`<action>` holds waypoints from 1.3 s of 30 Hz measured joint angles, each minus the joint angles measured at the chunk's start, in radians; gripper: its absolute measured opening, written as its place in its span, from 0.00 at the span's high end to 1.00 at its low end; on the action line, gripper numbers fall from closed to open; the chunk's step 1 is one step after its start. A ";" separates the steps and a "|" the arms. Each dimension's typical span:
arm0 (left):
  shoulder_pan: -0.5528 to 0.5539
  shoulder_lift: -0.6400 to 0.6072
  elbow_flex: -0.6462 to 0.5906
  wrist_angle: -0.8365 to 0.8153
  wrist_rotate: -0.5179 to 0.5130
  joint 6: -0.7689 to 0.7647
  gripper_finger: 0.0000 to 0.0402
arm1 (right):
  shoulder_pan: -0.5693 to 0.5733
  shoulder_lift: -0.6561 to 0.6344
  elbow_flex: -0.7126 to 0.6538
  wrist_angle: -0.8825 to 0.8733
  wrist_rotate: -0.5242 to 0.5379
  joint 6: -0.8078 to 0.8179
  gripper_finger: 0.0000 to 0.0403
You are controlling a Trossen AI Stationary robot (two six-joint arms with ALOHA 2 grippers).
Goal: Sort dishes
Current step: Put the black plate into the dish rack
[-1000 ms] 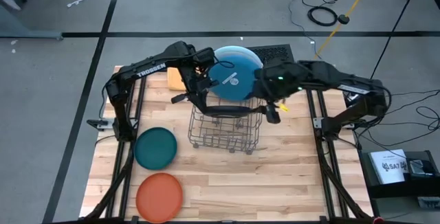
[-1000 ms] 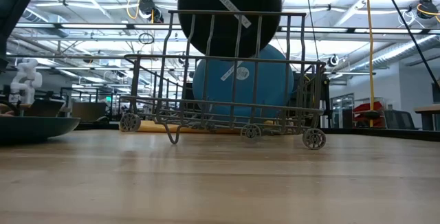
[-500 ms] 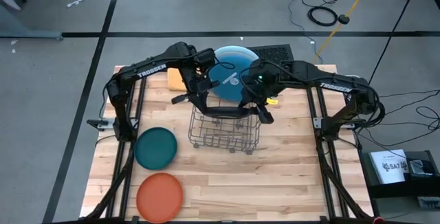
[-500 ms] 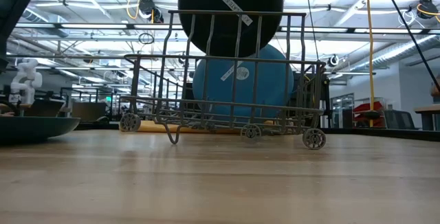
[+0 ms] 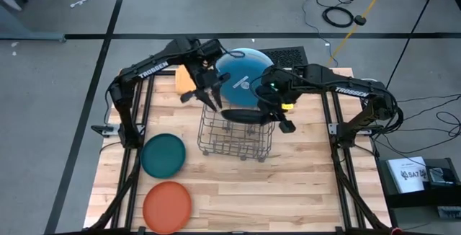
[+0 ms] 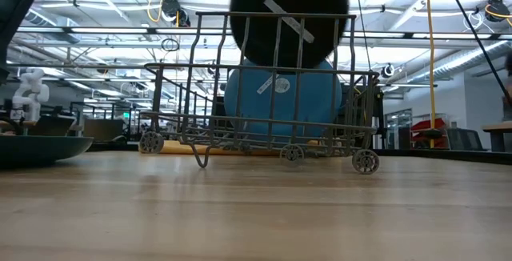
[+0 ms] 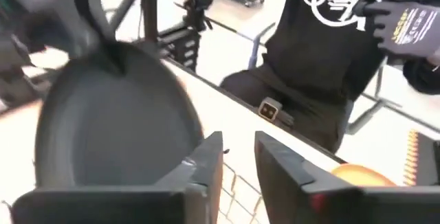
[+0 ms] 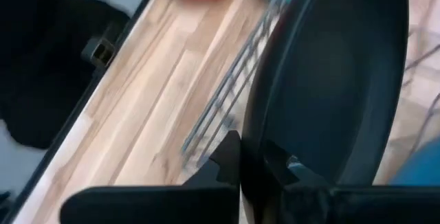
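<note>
A black plate (image 5: 241,114) stands upright over the wire rack (image 5: 234,138), its lower half below the rack's top rail (image 6: 272,14). My right gripper (image 5: 274,114) is shut on it from the right. My left gripper (image 5: 210,98) is open, just left and far of the plate, touching nothing; the left wrist view shows the plate (image 7: 117,135) apart from its fingers (image 7: 237,162). A blue plate (image 5: 245,76) stands on edge at the rack's far side. A teal plate (image 5: 163,154) and an orange plate (image 5: 167,205) lie flat at the near left. My right gripper pinches the black plate's rim (image 8: 256,148) between its two fingers, at the plate's right edge. The fingers come steeply down from the table's right side. The plate is upright, its face toward the near edge; whether its lower edge rests on the rack I cannot tell.
A folded orange-yellow cloth (image 5: 184,82) lies behind the rack at the far left. A person in a black shirt and gloves (image 7: 323,52) stands beyond the table's near edge. Bare wood lies near and right of the rack (image 5: 288,192).
My left gripper has opened, let go of the black plate and risen a little. My right gripper has moved down at the plate's right edge and shut on it. The plate has shifted a little toward the table's right, still upright.
</note>
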 joint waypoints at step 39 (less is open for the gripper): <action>0.041 -0.313 0.329 0.335 -0.318 -0.418 0.64 | -0.395 0.322 0.000 -0.080 -0.426 -0.131 0.98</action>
